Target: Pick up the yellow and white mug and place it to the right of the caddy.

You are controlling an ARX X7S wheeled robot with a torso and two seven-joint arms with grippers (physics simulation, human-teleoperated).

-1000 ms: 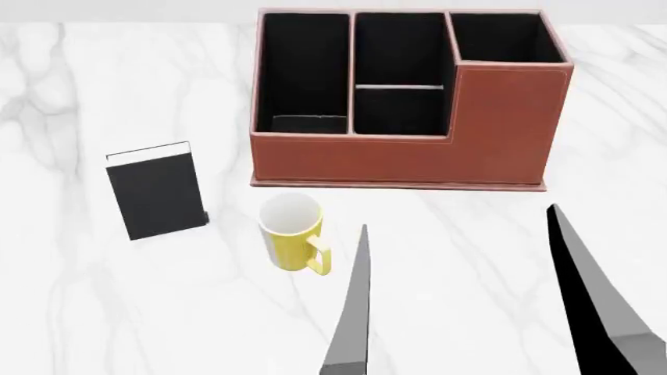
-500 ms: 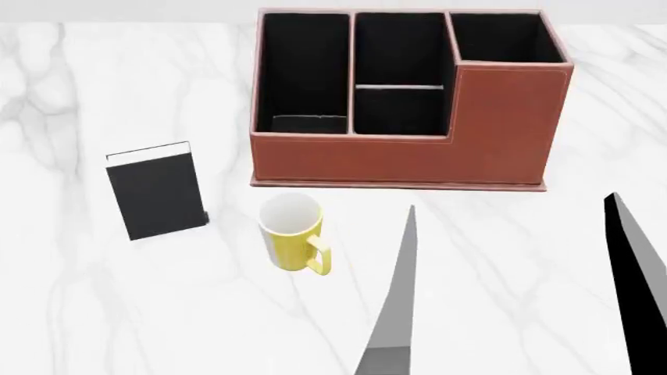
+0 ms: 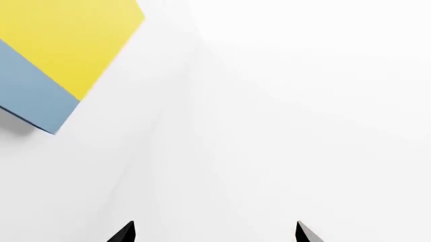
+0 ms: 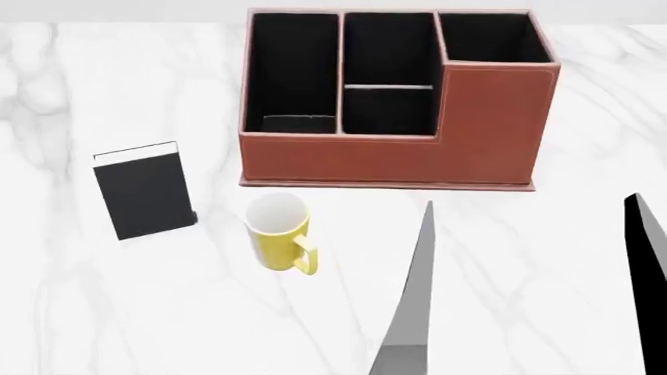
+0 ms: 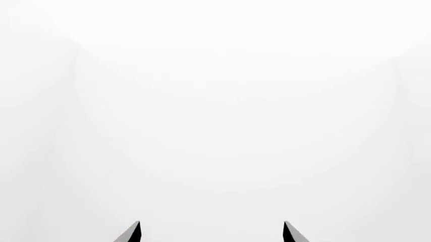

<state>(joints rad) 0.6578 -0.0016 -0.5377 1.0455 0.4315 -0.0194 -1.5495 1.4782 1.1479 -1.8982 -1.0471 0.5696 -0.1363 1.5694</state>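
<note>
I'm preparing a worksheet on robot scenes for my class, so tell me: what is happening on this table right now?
Nothing is being held. The yellow and white mug stands upright on the marble table, just in front of the caddy and apart from it, handle toward the camera's right. A black book stands to its left. In the head view, two open fingers of a gripper hang over the table right of the mug, touching nothing. The spot right of the caddy holds no mug.

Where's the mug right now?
In the head view, the mug stands upright on the marble table, left of centre, just in front of the caddy and right of the black book, with neither claw touching it.
</note>
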